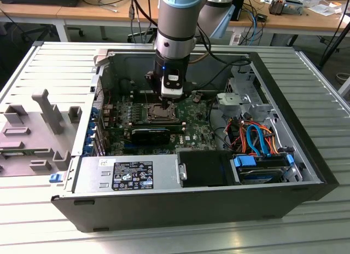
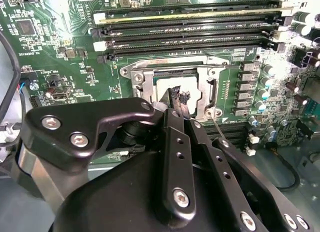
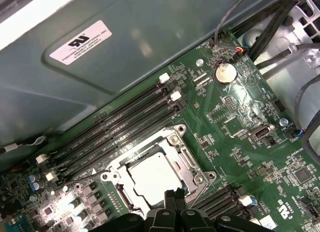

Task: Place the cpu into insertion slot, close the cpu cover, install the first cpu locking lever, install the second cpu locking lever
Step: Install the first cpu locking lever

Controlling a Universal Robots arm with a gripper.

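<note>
The cpu (image 3: 151,174) lies flat in the insertion slot (image 3: 126,196), silver top up, and the cpu cover (image 3: 192,164) looks folded down around it, so I judge those two steps done. A thin lever rod (image 2: 216,126) juts free beside the frame, so the locking levers seem left to do. My gripper (image 3: 175,198) hangs just over the socket's edge, fingers drawn narrow and holding nothing, above the green board (image 3: 240,157) inside the open computer case (image 1: 191,210)

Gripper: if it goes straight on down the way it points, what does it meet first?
Likely the cpu cover at its near edge, or the cpu it frames. The gripper hangs just above both, and depth is unclear.
</note>
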